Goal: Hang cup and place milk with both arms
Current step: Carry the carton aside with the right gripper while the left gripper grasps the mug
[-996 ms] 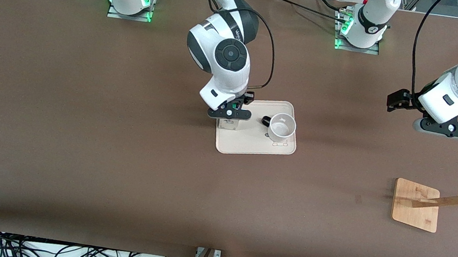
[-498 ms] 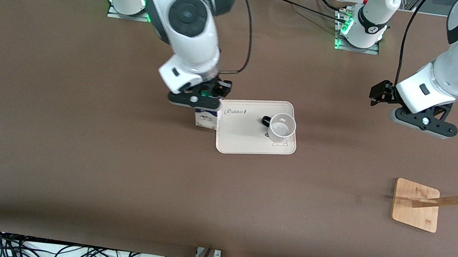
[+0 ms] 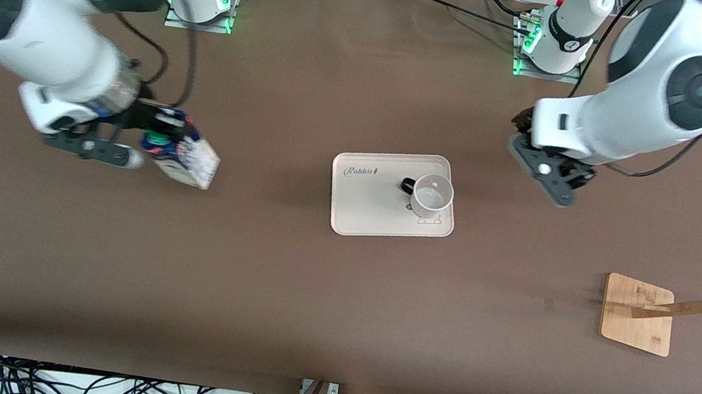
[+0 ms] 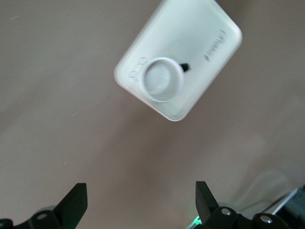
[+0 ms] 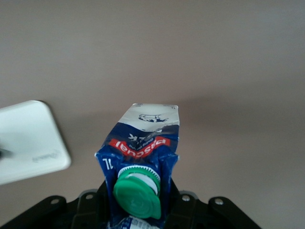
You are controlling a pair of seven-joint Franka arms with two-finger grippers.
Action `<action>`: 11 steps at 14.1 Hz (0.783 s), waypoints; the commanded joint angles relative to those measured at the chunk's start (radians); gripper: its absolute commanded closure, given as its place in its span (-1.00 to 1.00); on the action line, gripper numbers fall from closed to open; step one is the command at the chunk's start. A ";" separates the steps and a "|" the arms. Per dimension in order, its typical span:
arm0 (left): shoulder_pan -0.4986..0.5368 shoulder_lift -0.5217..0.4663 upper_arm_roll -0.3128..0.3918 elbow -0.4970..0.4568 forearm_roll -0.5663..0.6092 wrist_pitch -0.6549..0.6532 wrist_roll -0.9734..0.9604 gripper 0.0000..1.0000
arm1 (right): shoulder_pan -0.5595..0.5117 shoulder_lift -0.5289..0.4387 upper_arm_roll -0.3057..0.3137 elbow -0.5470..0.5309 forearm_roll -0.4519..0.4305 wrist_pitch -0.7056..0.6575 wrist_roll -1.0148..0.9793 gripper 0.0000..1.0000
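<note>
Right gripper (image 3: 154, 136) is clenched on the milk (image 3: 185, 153), holding the carton tilted in the air over the bare tabletop (image 3: 245, 291) toward the right arm's end, well apart from the tray (image 3: 362, 215). In the right wrist view the milk (image 5: 140, 157) shows its green screw cap (image 5: 137, 194) between the black gripper (image 5: 138, 210) parts, with a corner of the tray (image 5: 28, 143) off to one side.

Left gripper (image 3: 551, 175) hangs released, its fingers spread wide, over the bare tabletop beside the tray on the side toward the left arm's end. In the left wrist view both fingertips (image 4: 76, 200) stand well apart with nothing between them, and the tray (image 4: 209, 28) with the cup (image 4: 163, 79) lies below.

The cup (image 3: 431, 195) stands upright on the tray, mouth up, midway along the tray's edge toward the left arm's end, its black handle (image 3: 407, 184) pointing to the tray's middle. A wooden rack (image 3: 641, 313) with slanted pegs stands near the tabletop's edge at the left arm's end, nearer to the front camera than the tray.
</note>
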 commanded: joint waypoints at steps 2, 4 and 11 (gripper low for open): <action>-0.133 0.089 -0.070 0.027 0.151 0.078 0.157 -1.00 | -0.106 -0.076 0.022 -0.050 -0.039 -0.065 -0.268 0.14; -0.215 0.157 -0.070 0.004 0.248 0.182 0.160 -1.00 | -0.155 -0.087 0.024 -0.067 -0.058 -0.098 -0.426 0.14; -0.235 0.224 -0.071 -0.217 0.332 0.407 0.178 -1.00 | -0.219 -0.141 0.025 -0.237 -0.062 -0.096 -0.595 0.13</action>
